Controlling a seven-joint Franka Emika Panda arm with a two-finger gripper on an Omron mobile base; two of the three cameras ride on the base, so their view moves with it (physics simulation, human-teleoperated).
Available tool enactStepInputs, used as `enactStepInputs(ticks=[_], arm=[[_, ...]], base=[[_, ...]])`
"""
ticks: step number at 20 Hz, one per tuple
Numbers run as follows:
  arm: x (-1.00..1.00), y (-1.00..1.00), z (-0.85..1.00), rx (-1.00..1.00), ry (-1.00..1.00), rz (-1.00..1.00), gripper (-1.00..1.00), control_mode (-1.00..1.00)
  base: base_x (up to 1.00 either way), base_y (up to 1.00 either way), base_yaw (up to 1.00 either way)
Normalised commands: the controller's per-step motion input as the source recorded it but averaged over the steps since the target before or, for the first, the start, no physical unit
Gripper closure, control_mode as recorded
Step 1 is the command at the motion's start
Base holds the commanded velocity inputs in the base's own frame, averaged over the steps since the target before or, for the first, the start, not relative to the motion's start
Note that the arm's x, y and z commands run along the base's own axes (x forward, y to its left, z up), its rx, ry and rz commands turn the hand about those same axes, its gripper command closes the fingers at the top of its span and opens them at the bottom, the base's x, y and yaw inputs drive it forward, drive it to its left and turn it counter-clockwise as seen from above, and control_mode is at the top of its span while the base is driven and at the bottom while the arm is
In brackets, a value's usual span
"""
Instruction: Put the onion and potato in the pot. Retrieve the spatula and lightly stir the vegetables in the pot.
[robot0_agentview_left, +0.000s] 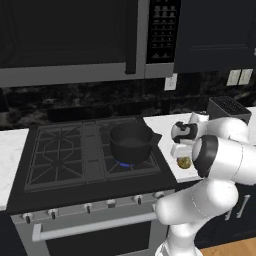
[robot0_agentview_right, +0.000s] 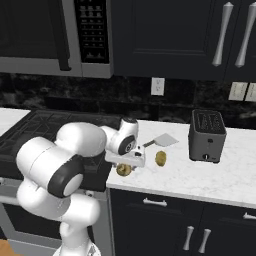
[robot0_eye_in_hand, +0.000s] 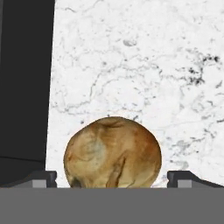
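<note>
Gripper (robot0_eye_in_hand: 112, 177) is lowered over the counter (robot0_agentview_right: 200, 175) near its stove-side edge, prob. to pick the first veg. The onion (robot0_eye_in_hand: 112, 152) lies on the marble btwn the fingers (robot0_eye_in_hand: 41, 178), which are spread wide w/ clear gaps each side; nothing is clamped. The potato (robot0_agentview_right: 160, 158) is seen further along the counter, beside the spatula (robot0_agentview_right: 162, 141). The pot (robot0_agentview_left: 131, 142) is left on the stove's right-hand burner, apparently empty.

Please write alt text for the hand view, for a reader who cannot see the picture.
A round brown onion sits on the white marble counter, directly between the two dark fingertips of the open gripper, which flank it with a gap on each side. The stove's black edge runs along the left side.
</note>
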Motion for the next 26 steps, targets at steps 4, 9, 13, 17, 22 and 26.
enactStepInputs(ticks=[4,9,13,17,22,26], arm=[[-0.01,0.0,-0.31,0.0,0.03,0.0,1.0,-1.0],[0.0,0.0,-0.07,0.0,0.02,0.0,1.0,-1.0],[-0.01,0.0,0.57,0.06,-0.19,0.0,1.0,-1.0],[0.0,0.08,1.0,0.03,-0.33,0.0,1.0,-1.0],[0.01,0.31,1.0,0.0,-0.24,0.0,1.0,-1.0],[0.13,0.52,1.0,0.0,-0.16,0.0,1.0,-1.0]], base=[[0.0,0.0,0.0],[0.0,0.0,0.0],[0.0,0.0,0.0],[0.0,0.0,0.0],[0.0,0.0,0.0],[0.0,0.0,0.0]])
